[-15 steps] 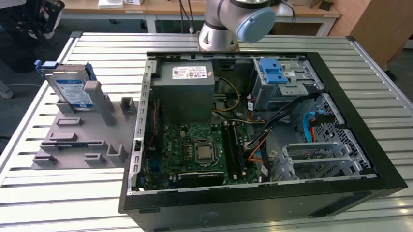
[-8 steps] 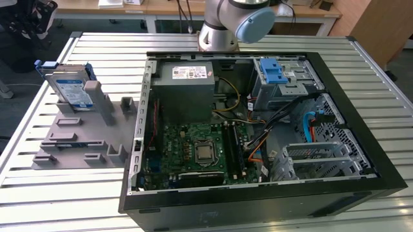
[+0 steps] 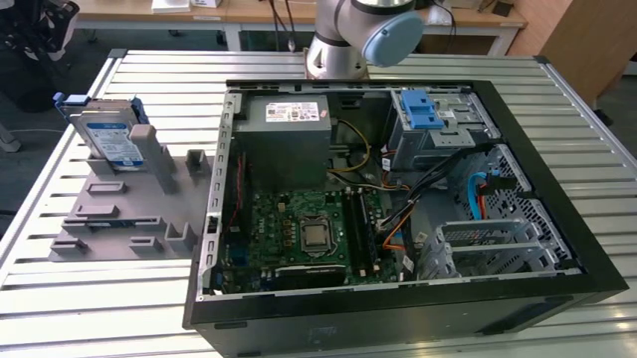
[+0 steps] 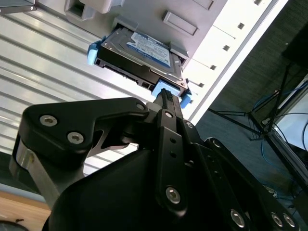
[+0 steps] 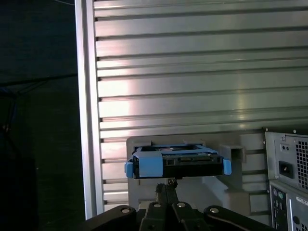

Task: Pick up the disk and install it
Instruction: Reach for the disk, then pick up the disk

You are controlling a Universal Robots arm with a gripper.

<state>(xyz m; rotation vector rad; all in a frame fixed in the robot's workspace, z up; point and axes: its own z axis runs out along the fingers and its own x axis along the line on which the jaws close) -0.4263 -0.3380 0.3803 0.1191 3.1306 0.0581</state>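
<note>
Disk on edge in its grey holder; tool empty.
The disk stands nearly upright at the holder's far end, on the table at the exterior view's left, beside the open computer case and outside it; blue rails run along its sides, the label faces outward; in both wrist views the tool's fingers lie together, clamped on nothing, pointing at the disk's blue-railed edge and apart from it; the arm rises behind the case.
</note>
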